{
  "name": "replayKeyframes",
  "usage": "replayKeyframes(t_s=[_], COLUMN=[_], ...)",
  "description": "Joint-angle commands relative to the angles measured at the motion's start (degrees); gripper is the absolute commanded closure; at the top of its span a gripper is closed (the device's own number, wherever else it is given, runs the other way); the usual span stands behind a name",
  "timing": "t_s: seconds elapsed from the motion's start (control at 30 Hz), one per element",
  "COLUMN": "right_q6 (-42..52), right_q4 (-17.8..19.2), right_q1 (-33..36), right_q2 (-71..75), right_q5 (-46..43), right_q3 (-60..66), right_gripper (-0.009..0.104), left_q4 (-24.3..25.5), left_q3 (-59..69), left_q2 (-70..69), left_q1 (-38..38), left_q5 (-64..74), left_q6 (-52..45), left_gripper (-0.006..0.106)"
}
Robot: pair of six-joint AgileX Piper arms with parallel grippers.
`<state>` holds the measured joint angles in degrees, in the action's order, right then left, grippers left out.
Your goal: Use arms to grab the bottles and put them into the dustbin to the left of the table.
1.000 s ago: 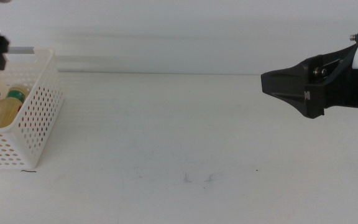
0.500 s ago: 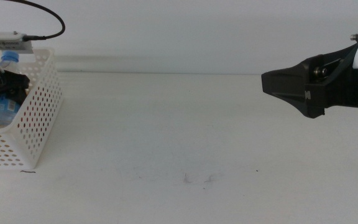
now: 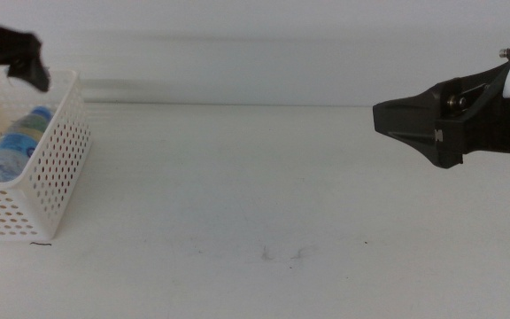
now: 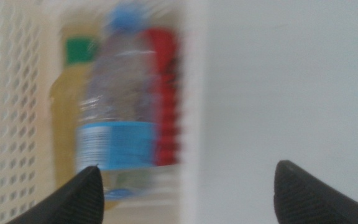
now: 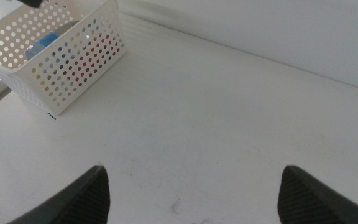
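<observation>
From my console this reads as a bare robotics test bench, not a home or shop. A plain white table [image 3: 264,195] fills the middle view, scuffed faintly toward 6 o'clock, backed by a blank white wall [image 3: 264,44] at 12. The only furnishing is a perforated white dustbin [image 3: 47,182] at 9 o'clock, holding bottles. A black arm [image 3: 454,124] reaches in from 3 o'clock. No decor, shelving or tools that I can see.

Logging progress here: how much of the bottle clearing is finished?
Done: water bottle, juice bottle and red can all lie in the dustbin. In hand: nothing; left gripper hangs open above it, right gripper open over the table. Nothing left.
</observation>
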<state>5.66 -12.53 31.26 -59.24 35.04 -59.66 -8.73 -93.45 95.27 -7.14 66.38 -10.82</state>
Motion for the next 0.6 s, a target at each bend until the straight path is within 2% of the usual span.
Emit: replayKeyframes(t_s=[0.0, 0.27, 0.37, 0.57], right_q6=[0.1, 0.1, 0.1, 0.1], right_q4=[0.4, 0.4, 0.4, 0.4], right_q1=[0.1, 0.1, 0.1, 0.1], right_q2=[0.6, 0.6, 0.6, 0.6], right_q5=[-0.3, -0.3, -0.3, -0.3], right_q3=[0.1, 0.1, 0.1, 0.1], right_gripper=[0.019, 0.019, 0.019, 0.019], left_q4=[-0.8, -6.1, -8.3, -7.5], left_q3=[4.1, 26.8, 32.9, 37.9], left_q2=[-7.3, -34.0, -42.6, -53.0], left_q1=[3.9, 17.5, 19.2, 19.1], left_q5=[-2.9, -25.9, -33.5, -35.1], left_q6=[0.2, 0.4, 0.4, 0.4], left_gripper=[0.007, 0.007, 0.007, 0.007])
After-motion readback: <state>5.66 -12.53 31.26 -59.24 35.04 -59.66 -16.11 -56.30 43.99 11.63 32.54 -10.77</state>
